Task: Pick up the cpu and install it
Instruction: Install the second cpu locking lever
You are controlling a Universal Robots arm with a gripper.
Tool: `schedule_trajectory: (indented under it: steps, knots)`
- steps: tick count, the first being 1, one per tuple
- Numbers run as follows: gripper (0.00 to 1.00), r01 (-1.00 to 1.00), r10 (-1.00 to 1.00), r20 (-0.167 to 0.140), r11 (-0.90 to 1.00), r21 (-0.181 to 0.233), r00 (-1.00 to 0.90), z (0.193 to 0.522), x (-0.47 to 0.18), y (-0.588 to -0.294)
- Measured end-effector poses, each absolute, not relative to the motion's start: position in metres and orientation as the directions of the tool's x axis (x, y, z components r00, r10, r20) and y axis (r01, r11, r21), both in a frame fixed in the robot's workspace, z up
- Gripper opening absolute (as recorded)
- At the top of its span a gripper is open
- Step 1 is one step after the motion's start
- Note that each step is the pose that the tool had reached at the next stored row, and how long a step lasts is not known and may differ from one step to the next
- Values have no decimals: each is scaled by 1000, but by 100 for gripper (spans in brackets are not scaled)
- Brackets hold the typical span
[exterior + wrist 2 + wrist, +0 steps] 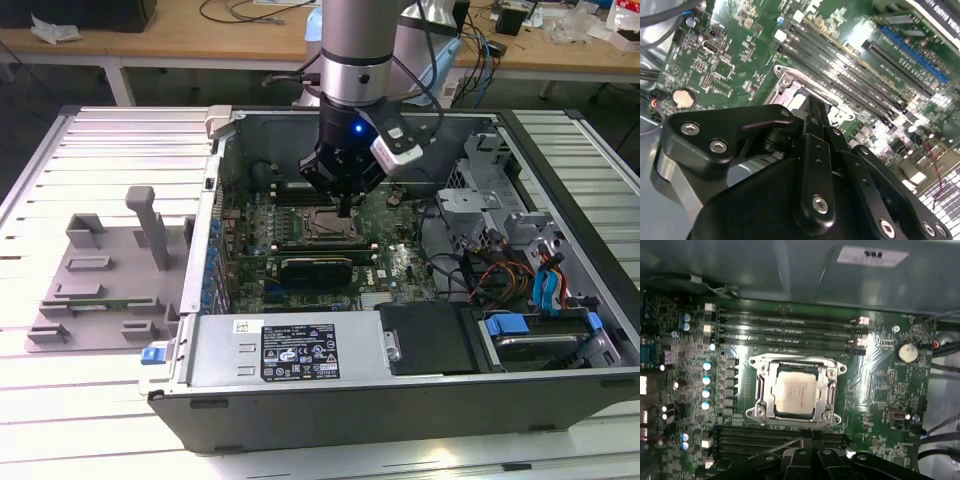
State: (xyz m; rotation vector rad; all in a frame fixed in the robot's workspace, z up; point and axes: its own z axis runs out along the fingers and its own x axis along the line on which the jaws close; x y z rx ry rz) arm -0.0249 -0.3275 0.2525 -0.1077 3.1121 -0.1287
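Claw (345,205) hangs over the motherboard (880,370) with fingers pressed together, holding nothing; the cpu (796,392) lies seated in its socket frame (760,390) just beneath.

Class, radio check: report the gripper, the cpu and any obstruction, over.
Gripper low over the motherboard, beside the socket frame. Cpu sits flat inside the socket, not held. Nothing lying on the chip.
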Motion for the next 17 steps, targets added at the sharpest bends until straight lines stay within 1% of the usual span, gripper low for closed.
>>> schedule_trajectory:
  steps: [4, 5, 6, 7, 8, 11, 17]
  knots:
    - [11, -68, -70, -22, 994, -83, -997, 252, -25, -343]
    - [11, -68, -70, -23, 995, -79, -997, 252, -25, -352]
    - [11, -68, -70, -23, 996, -66, -997, 252, -25, -355]
    - [11, -68, -68, -27, 998, -13, -997, 252, -26, -359]
    - [11, -68, -67, -29, 997, 22, -997, 252, -27, -362]
    - [11, -68, -66, -33, 995, 71, -997, 250, -33, -371]
    - [11, -68, -65, -34, 993, 94, -997, 242, -50, -378]
